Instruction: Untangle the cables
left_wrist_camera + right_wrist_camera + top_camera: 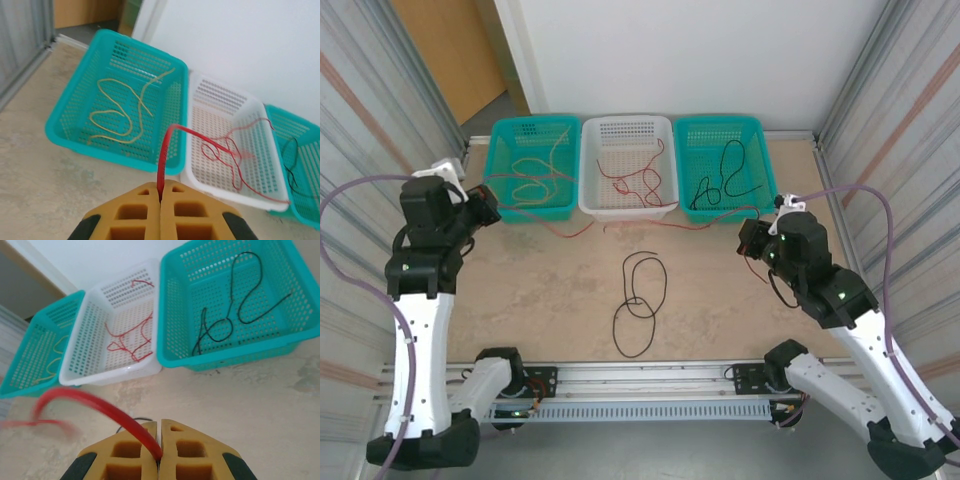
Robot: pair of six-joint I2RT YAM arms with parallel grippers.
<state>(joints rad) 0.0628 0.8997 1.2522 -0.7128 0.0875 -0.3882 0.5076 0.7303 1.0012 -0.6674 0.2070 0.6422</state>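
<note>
Left pincer (pixel 160 196) and right pincer (pixel 159 442) are each pinching a separate red cable (pixel 164 150). Likely light and limp; gripping near their ends is looking best.

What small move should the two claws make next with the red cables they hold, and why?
Probably lift the red cables over the white basket and release: left claw and right claw each pinch one, and that basket holds red strands.
</note>
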